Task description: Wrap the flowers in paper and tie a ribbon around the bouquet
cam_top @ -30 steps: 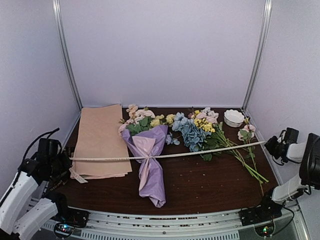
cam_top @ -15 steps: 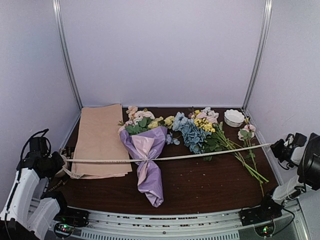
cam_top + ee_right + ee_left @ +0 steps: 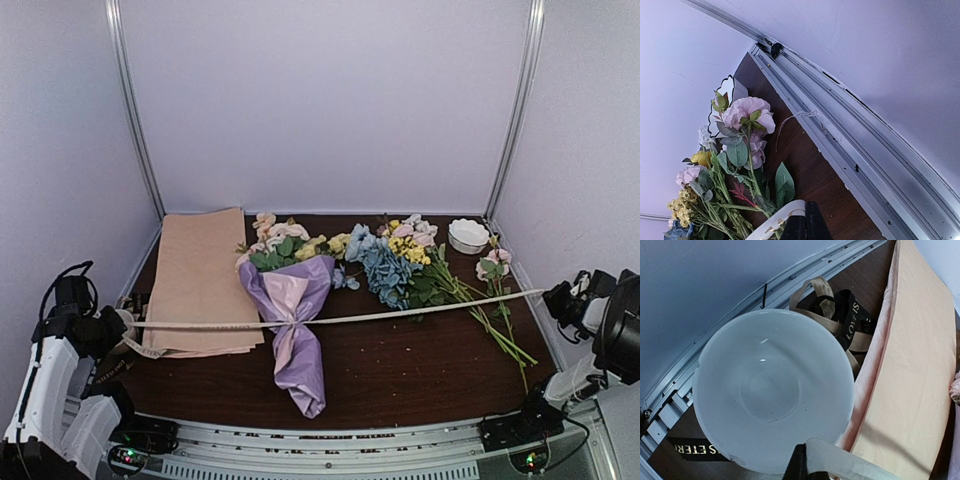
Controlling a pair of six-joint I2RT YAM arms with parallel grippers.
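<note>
At the near left edge of the bench the left gripper [image 3: 120,323] is clenched on the left end of the ribbon [image 3: 200,323]. The left wrist view shows the cream band pinched at its fingers [image 3: 798,466]. At the right edge the right gripper [image 3: 556,296] is likewise clamped on the ribbon's other end, and the right wrist view shows the band curling out from its fingertips [image 3: 812,222]. The ribbon is stretched straight across the bench from left to right. The bouquet [image 3: 300,285] lies left of centre with its pointed tail toward the near edge. The ribbon crosses it at its narrow waist, where the lilac paper [image 3: 305,370] is cinched and shows its pale pink face; whether a knot is formed there cannot be told. The flowers [image 3: 285,240], pink roses and yellow blooms with green leaves, fan from the wide end toward the far edge. The ribbon also passes over a stack of tan-peach paper sheets [image 3: 200,265] on the left side and over the stems of a loose blue hydrangea bunch [image 3: 385,268] right of centre. Loose pink rose stems [image 3: 497,268] lie near the right edge. In the left wrist view, a white bowl [image 3: 772,390] sits by the left rail just beside the stack, with a black ribbon with gold lettering [image 3: 852,322] beyond it. A small white scalloped dish [image 3: 467,235] stands in the far right corner.
</note>
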